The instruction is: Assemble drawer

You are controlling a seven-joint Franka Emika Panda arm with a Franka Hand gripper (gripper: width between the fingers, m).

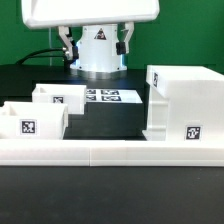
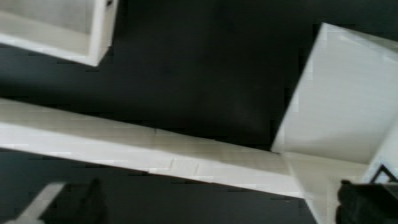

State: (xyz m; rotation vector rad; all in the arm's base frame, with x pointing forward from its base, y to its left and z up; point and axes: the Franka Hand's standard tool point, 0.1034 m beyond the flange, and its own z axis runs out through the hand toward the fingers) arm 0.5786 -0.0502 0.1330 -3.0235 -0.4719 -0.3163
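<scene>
The big white open-fronted cube housing [image 1: 185, 105] stands at the exterior view's right, with a tag low on its front. Two small open-top trays [image 1: 55, 97] [image 1: 24, 118] stand at the left, each tagged. In the wrist view the housing's wall [image 2: 347, 95] and a corner of one tray [image 2: 54, 30] show. My gripper [image 2: 214, 192] hangs high above the dark table, its two dark fingertips [image 2: 45, 205] far apart with nothing between them. The fingers show in the exterior view.
A long low white rail [image 1: 110, 152] runs across the front and also shows in the wrist view [image 2: 143, 145]. The marker board [image 1: 110, 96] lies between the trays and the housing. The arm's white base [image 1: 100, 52] stands at the back.
</scene>
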